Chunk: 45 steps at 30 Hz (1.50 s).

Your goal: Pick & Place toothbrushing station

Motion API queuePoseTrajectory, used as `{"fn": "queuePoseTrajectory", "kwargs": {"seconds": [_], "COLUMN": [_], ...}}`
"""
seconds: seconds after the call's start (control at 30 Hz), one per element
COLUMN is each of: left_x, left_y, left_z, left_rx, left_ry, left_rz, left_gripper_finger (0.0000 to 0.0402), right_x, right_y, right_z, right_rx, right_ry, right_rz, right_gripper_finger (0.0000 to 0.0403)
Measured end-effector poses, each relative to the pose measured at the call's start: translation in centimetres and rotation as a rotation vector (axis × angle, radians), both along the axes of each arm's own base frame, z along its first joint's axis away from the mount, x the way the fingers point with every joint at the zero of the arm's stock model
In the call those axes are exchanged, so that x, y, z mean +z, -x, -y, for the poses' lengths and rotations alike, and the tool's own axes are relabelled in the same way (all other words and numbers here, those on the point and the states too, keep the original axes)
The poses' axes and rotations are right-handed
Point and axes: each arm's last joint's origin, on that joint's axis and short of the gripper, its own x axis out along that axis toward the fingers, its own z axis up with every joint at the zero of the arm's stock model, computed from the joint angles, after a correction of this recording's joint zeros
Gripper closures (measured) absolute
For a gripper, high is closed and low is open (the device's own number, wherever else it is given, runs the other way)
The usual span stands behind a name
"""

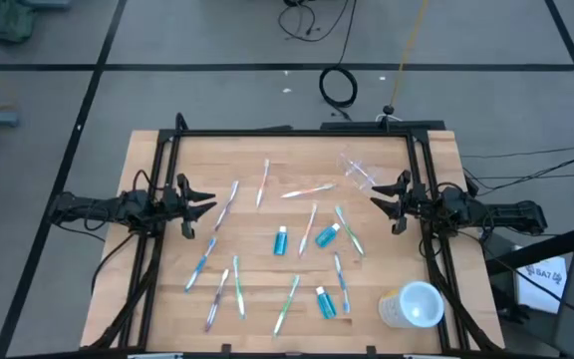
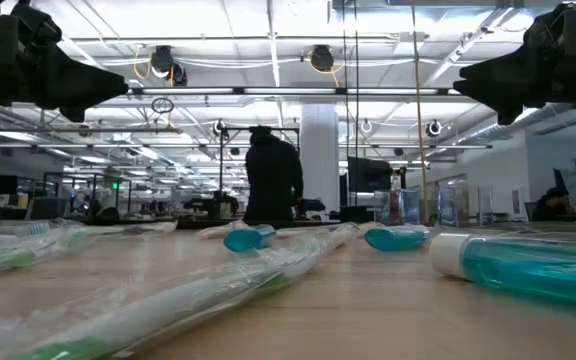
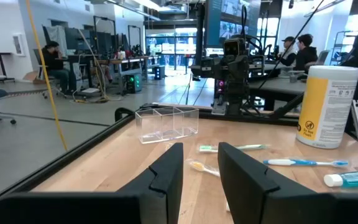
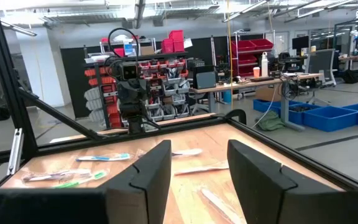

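A small clear plastic divided box [image 1: 358, 169] lies at the table's far right; it also shows in the left wrist view [image 3: 166, 124]. Several slim wrapped toothbrushes, such as one [image 1: 307, 191] near the far middle, and three blue white-capped tubes [image 1: 281, 240] [image 1: 327, 235] [image 1: 325, 302] lie flat and scattered over the wood. My left gripper [image 1: 207, 203] is open at the table's left side, above the table. My right gripper [image 1: 379, 202] is open at the right side, just near of the box. Both are empty.
A larger white canister stands at the near right corner; it shows upright-looking in the left wrist view [image 3: 325, 106]. A black frame [image 1: 297, 131] borders the table. A person [image 2: 271, 180] stands in the room beyond.
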Motion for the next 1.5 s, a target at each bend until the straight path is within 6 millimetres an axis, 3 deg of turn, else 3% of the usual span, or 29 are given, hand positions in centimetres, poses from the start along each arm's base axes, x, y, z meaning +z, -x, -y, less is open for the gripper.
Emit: {"fn": "queuePoseTrajectory", "kwargs": {"seconds": [0.67,1.03,1.23,1.5], "left_x": [0.0,1.5,1.7,0.2], "left_y": [0.0,0.2,0.3,-0.1], "left_z": [0.0,0.0,-0.1,-0.6], "left_rx": [0.0,-0.024,0.024,0.153], "left_ry": [-0.003,0.118,0.12,0.244], "left_rz": [-0.001,0.185,0.202,0.082], "left_gripper_finger": [0.0295,0.0295,0.0295,0.0295], "right_x": [0.0,1.0,2.2,2.3], "right_y": [0.0,0.2,0.7,1.7], "right_z": [0.0,0.0,0.5,1.7], "right_rx": [0.0,-0.014,-0.202,-0.707], "right_ry": [0.0,0.007,0.102,-0.022], "right_rz": [0.001,0.101,0.199,0.168], "right_gripper_finger": [0.025,0.025,0.025,0.025]}}
